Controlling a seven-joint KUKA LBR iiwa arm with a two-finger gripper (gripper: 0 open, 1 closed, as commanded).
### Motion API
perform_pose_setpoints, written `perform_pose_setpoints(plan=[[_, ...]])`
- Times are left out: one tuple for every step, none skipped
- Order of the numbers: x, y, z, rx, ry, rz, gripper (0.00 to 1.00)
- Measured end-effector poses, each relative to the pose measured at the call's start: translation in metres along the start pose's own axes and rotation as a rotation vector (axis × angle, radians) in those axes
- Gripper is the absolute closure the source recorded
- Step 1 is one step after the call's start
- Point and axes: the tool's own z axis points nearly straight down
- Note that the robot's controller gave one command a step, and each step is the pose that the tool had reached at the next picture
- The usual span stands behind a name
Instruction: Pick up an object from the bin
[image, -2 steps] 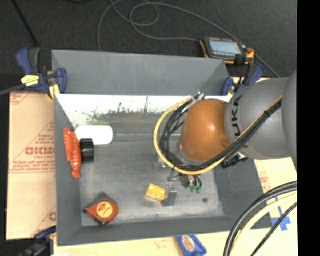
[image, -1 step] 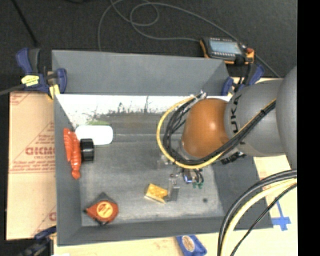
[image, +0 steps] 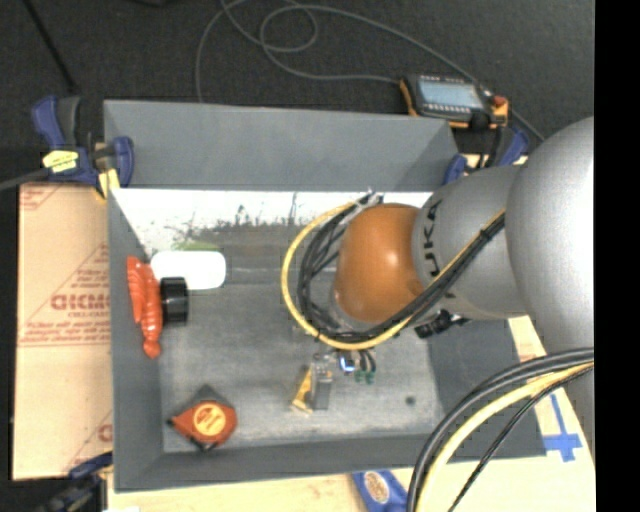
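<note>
My gripper (image: 322, 384) reaches down from under the arm's wrist to the bin floor, right of the middle and toward the front. A small tan piece (image: 303, 399) shows at its lower left end; I cannot tell whether it is a loose thing or part of the gripper. The nearest loose thing is an orange round tape measure (image: 205, 422) in the front left corner, well apart from the gripper.
An orange knobbly plastic toy (image: 145, 305) lies along the left wall. Beside it are a white bottle (image: 195, 270) lying on its side and a black cap (image: 173, 300). The arm and its cables cover the bin's right half.
</note>
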Motion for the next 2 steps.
perform_pose_setpoints(plan=[[0.026, 0.004, 0.004, -0.005, -0.005, -0.078, 0.00], [-0.015, -0.045, 0.004, -0.001, 0.000, -0.261, 1.00]])
